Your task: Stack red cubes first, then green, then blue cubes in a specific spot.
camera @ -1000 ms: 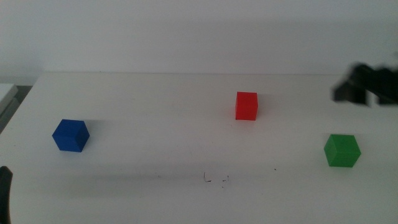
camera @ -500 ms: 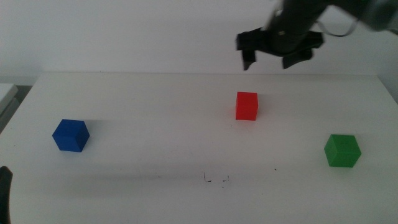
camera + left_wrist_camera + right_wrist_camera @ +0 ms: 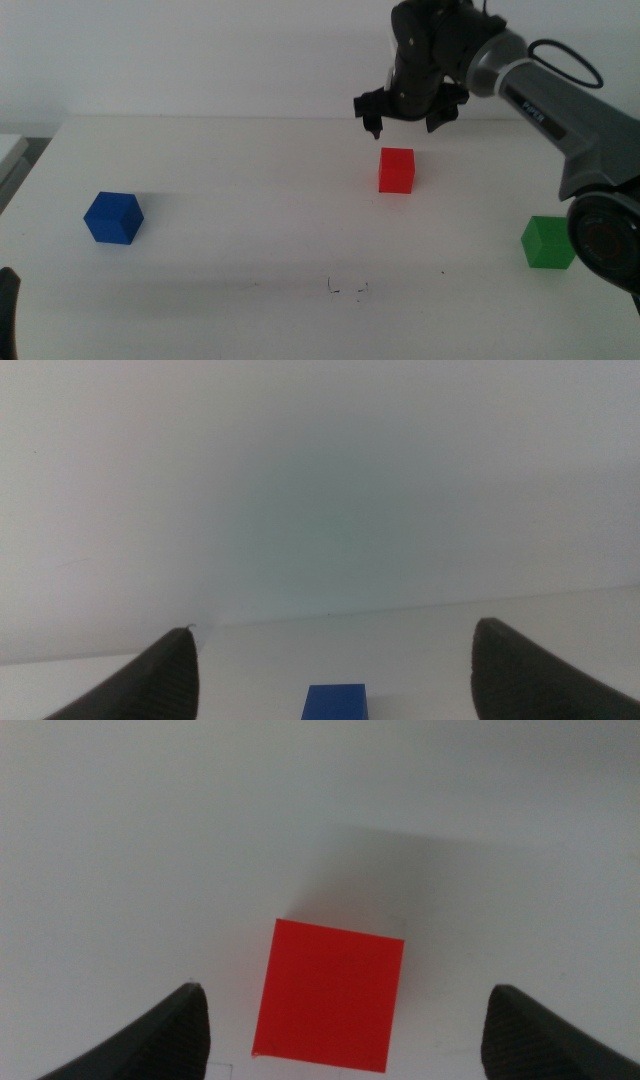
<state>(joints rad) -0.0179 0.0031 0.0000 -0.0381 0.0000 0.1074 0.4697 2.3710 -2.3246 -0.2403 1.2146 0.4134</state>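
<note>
Right end effector (image 3: 404, 112) hangs over the far middle of the bench (image 3: 250, 200), just above and behind the red cube (image 3: 397, 170), jaws spread wide and empty. From the wrist camera the red cube (image 3: 328, 994) sits square between the two dark jaw tips, clear of both; its near edge is just inside the frame, and only the top face shows. The arm comes in from the right, and its elbow covers the right edge of the green cube (image 3: 548, 242).

Green cube sits on the right side of the bench, well apart from the red. Blue cube (image 3: 113, 218) is far off on the left, alone. Between them, nearer the camera, the spot (image 3: 347, 288) shows as a few faint black scribbles on bare white; they're too small to read.

Left end effector (image 3: 335, 660) waits raised at the near left. In the middle view only a dark sliver of it pokes up at the bottom left corner (image 3: 7, 310). Its own camera shows the jaws spread, nothing between them, with the blue cube (image 3: 337, 701) ahead on the bench, only its upper part in frame. The rest of that view is blank wall and bench, hazy and featureless.

All three cubes rest flat on the bench, each apart from the others, none stacked.
</note>
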